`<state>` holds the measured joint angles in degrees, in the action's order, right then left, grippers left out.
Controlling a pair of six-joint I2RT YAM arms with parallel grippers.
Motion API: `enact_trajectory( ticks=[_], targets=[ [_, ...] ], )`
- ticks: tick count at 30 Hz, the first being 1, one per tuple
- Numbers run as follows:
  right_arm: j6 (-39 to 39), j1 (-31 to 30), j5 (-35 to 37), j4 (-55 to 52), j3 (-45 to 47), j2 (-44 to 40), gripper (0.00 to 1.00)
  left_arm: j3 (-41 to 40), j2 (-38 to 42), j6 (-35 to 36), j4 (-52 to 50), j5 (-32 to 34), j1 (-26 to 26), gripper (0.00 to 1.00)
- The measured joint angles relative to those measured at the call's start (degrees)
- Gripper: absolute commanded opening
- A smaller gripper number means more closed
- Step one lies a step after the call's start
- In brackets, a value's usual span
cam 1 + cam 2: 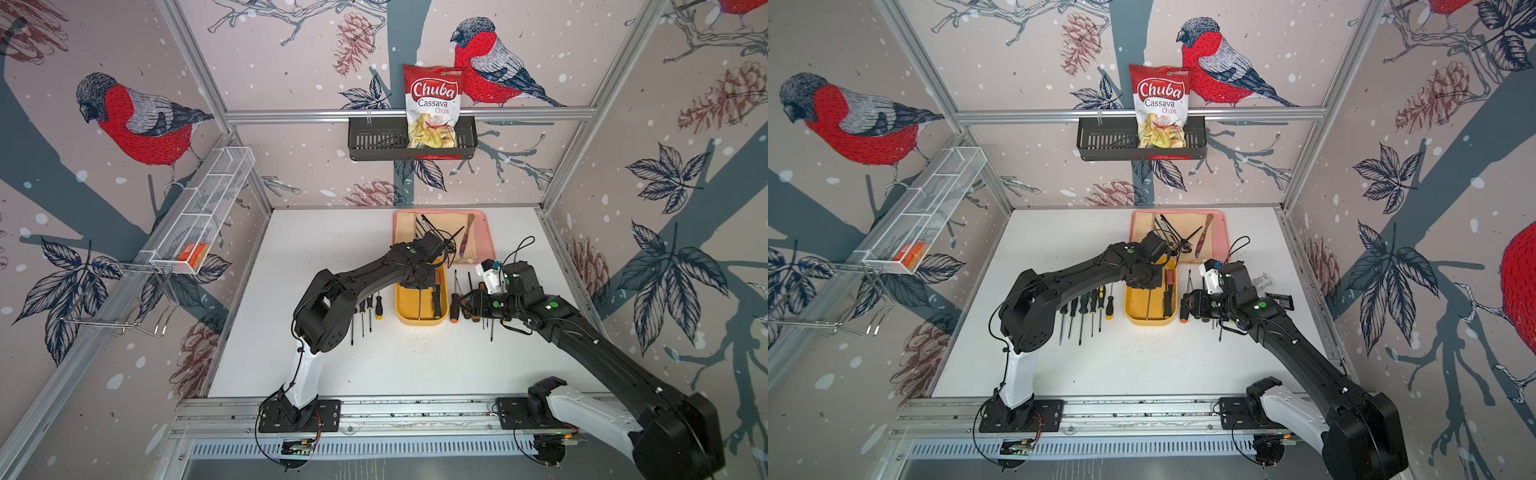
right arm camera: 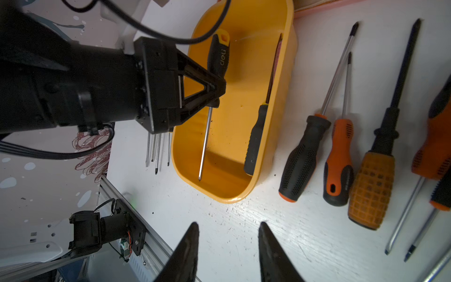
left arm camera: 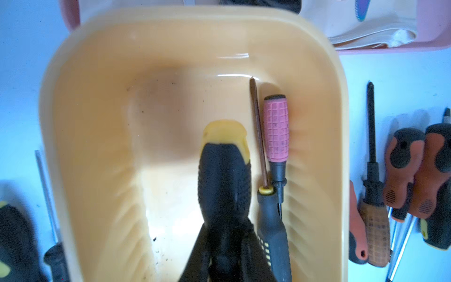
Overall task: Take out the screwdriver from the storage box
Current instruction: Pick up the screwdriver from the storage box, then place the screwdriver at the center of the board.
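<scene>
The left pincer was clenched on the black grip of the screwdriver, at the end of the handle nearest the shaft. The screwdriver lay inside the storage box. Its yellow-capped handle was at the far end, and its bare shaft ran lengthwise down the middle, with the tip low near the end wall closest to the arm bases. Whether the handle had risen off the box floor was hard to judge from these angles.

Along one long wall of the box lay a pink-handled driver and a black driver, touching side by side and pointing opposite ways. The box stood on the white tabletop, just beside the pink tray, between a left row of screwdrivers and a right row of screwdrivers.

The right pincer was released, its two fingers spread with nothing between them. It hovered over the tabletop near the box, on the side of the right row.
</scene>
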<state>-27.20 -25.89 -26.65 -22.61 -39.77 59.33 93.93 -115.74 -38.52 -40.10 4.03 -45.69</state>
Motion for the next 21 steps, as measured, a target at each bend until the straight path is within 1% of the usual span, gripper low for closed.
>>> enact_trajectory(
  ticks=[7,11,16,21],
  targets=[
    [-1.49,-4.24,0.92,2.25,-1.36,3.3,0.41,-5.73,8.33,1.46,-0.44,-0.07,0.61,0.1],
    [-2.23,-6.51,1.4,3.69,-2.58,5.66,0.41,-9.99,13.7,2.51,-1.09,0.31,2.49,0.1],
    [-2.93,-8.94,1.92,5.22,-4.35,9.07,0.41,-16.87,21.2,3.87,-2.47,0.61,6.62,0.1],
    [-2.97,-11.37,2.34,6.6,-6.64,12.92,0.4,-24.48,28.0,6.64,-4.0,2.73,12.9,0.1]
  ],
)
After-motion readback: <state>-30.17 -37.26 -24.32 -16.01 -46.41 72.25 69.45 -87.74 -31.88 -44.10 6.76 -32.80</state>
